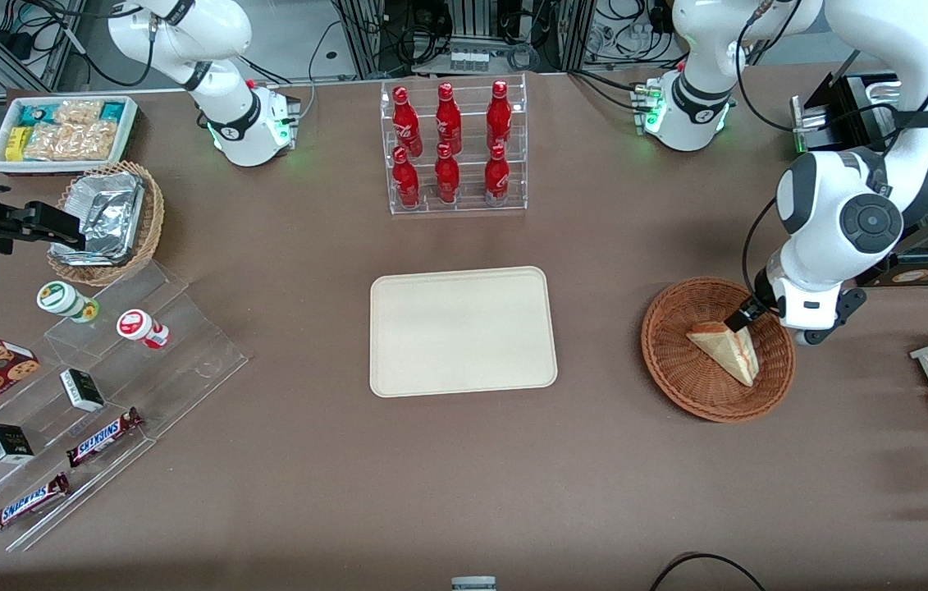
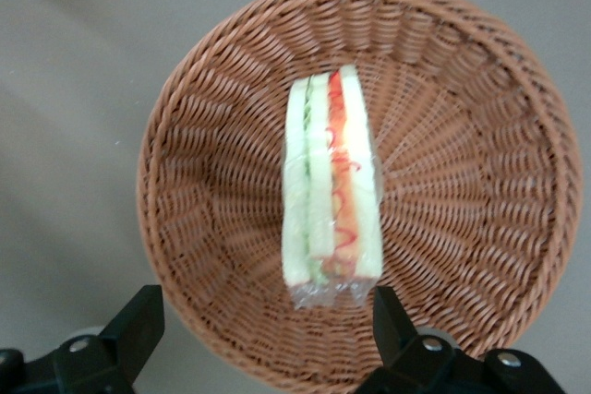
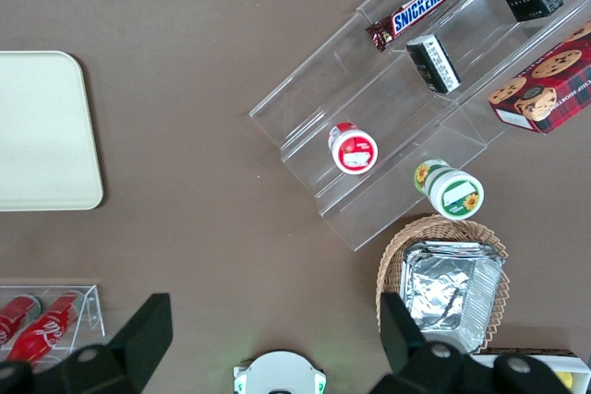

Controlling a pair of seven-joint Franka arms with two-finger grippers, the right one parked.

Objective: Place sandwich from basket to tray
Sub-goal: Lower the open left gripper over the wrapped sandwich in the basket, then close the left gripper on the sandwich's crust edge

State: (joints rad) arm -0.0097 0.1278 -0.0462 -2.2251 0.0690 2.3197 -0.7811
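A cream tray point(image 1: 462, 331) lies bare on the brown surface point(image 1: 349, 484), well apart from the gripper point(image 1: 741, 318). The gripper hangs over the reddish woven basket point(image 1: 677, 369), fingers spread wide and holding nothing. Just beneath it, the sandwich point(image 1: 728, 350) rests inside the basket.

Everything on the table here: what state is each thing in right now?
sandwich: wrapped, lying in the basket, not gripped.
basket: holds only the sandwich.
tray: bare.
gripper: open, low over the basket, above the sandwich.
red bottles: six, upright in their clear rack.
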